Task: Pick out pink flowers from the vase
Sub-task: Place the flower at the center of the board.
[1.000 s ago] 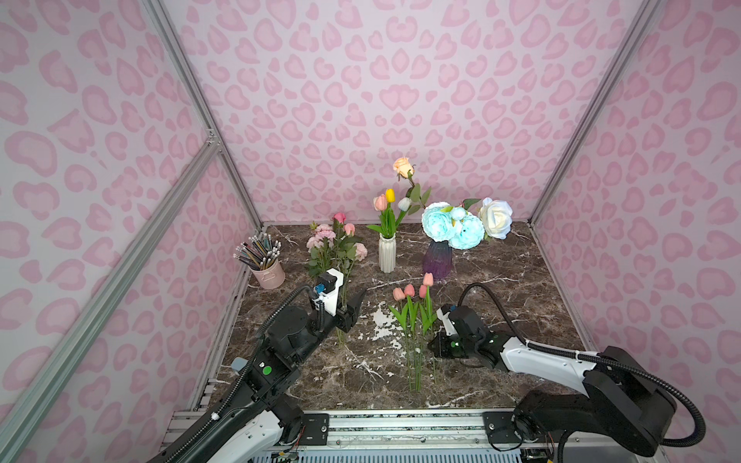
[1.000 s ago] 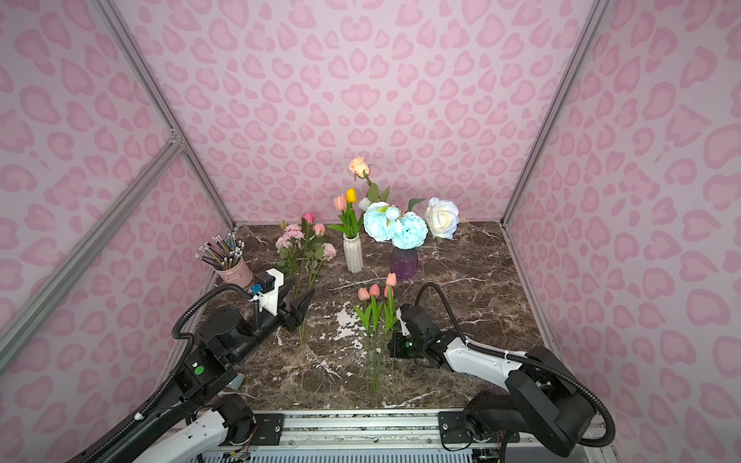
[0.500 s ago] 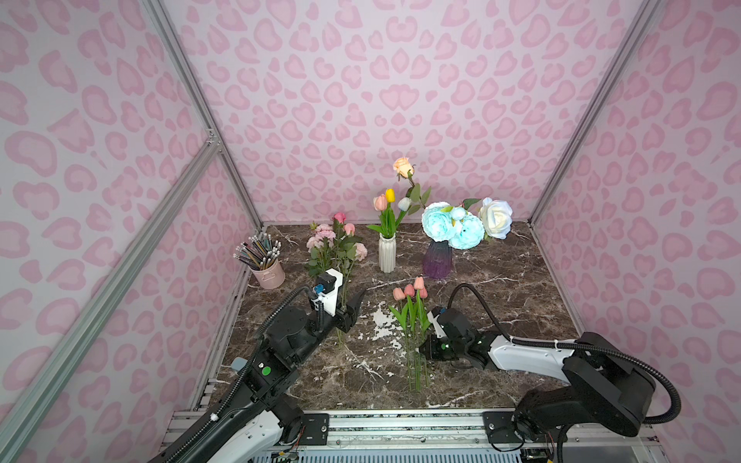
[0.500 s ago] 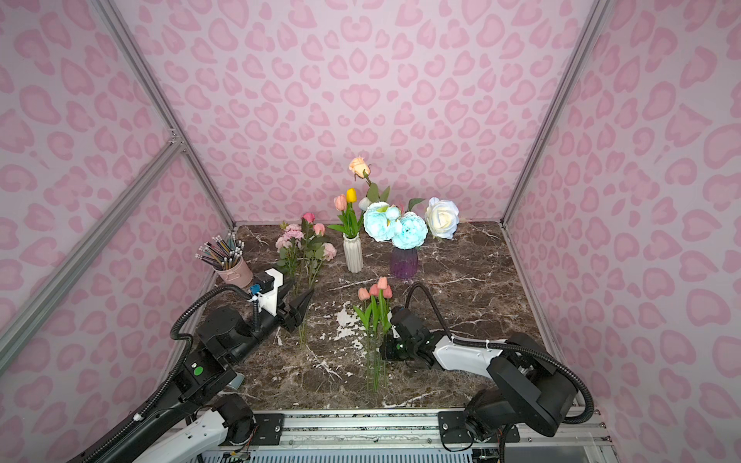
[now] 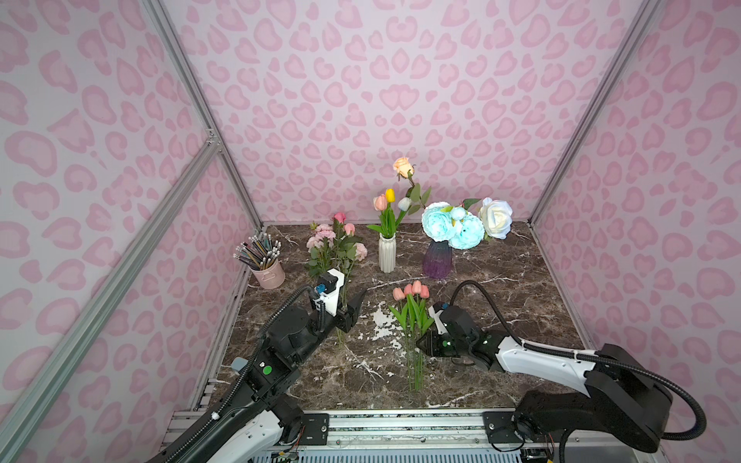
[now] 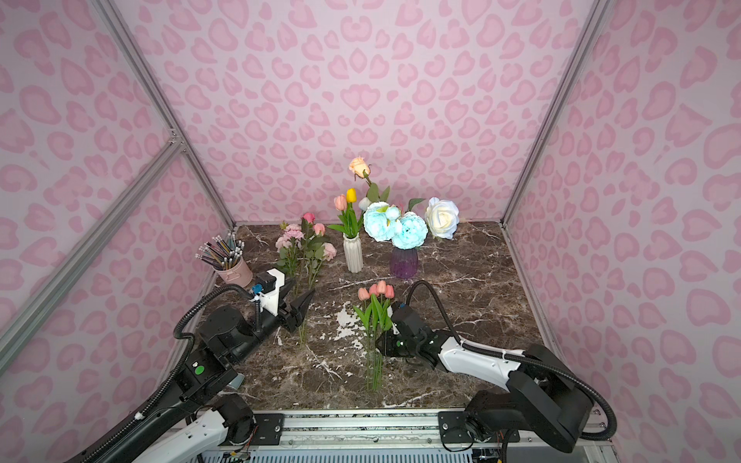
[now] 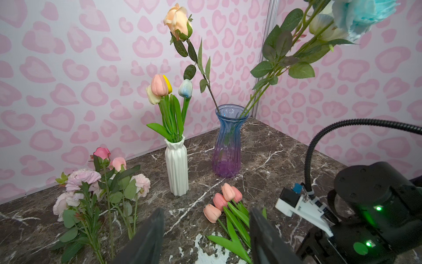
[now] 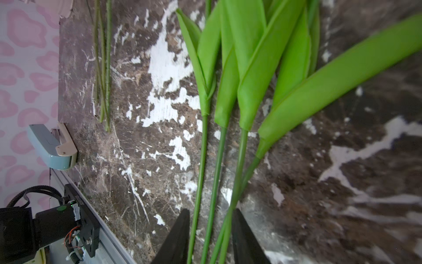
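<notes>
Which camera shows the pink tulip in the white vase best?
The left wrist view: the pink tulip is large and sharp there, standing in the white vase. In both top views it is small and far away. The right wrist view misses it, showing only green stems on the table.

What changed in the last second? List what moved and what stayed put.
The right gripper carried one tulip toward the left arm's side, laid it with the other salmon-pink tulips on the table, and opened its jaws around the stems. The left gripper, open and empty, the pink roses, the white vase and the purple vase stayed put.
</notes>
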Motion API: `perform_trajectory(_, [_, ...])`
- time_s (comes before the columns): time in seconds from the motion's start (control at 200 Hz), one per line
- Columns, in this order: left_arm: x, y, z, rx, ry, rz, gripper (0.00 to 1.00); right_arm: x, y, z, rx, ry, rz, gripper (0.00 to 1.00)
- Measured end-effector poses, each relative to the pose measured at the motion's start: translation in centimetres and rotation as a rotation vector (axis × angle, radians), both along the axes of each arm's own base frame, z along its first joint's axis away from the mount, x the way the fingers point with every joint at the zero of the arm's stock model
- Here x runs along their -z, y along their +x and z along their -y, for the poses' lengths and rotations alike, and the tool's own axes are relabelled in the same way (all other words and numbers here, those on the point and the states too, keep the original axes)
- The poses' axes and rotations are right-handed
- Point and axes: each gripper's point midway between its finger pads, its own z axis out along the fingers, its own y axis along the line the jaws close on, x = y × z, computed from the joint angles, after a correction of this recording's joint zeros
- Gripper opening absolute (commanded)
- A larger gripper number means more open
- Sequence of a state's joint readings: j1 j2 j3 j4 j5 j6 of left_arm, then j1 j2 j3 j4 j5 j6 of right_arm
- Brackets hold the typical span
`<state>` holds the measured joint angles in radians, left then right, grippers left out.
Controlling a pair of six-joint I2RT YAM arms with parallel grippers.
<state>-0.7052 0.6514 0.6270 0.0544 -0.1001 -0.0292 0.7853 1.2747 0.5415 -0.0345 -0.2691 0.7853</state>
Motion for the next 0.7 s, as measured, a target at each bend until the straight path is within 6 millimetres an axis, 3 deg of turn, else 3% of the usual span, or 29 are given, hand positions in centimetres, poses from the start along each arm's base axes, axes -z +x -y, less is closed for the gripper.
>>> perform_trajectory(0.21, [0.3,1.4,1.5,0.017,0.029,-0.027,0.62,-7.9,2.2,0.4,0.009,0.003,0.220,0.33])
perform_trajectory(0.365, [-1.4,3.3,3.0,0.023,0.027,-0.026,0.60,-11.0,2.7,0.7,-0.020,0.016,0.361,0.32])
perform_trajectory(0.455, [-2.4,6.0,3.8,0.028,0.031,-0.051,0.58,-11.0,2.9,0.1,-0.045,0.027,0.409,0.32])
perform_trajectory(0.54, [-3.3,8.5,4.5,0.035,0.023,-0.069,0.58,-9.4,2.8,-0.9,-0.084,0.032,0.408,0.32])
perform_trajectory(0.705, [-1.8,13.4,5.0,0.051,0.025,-0.131,0.54,-5.7,2.9,-3.4,-0.131,0.062,0.349,0.32])
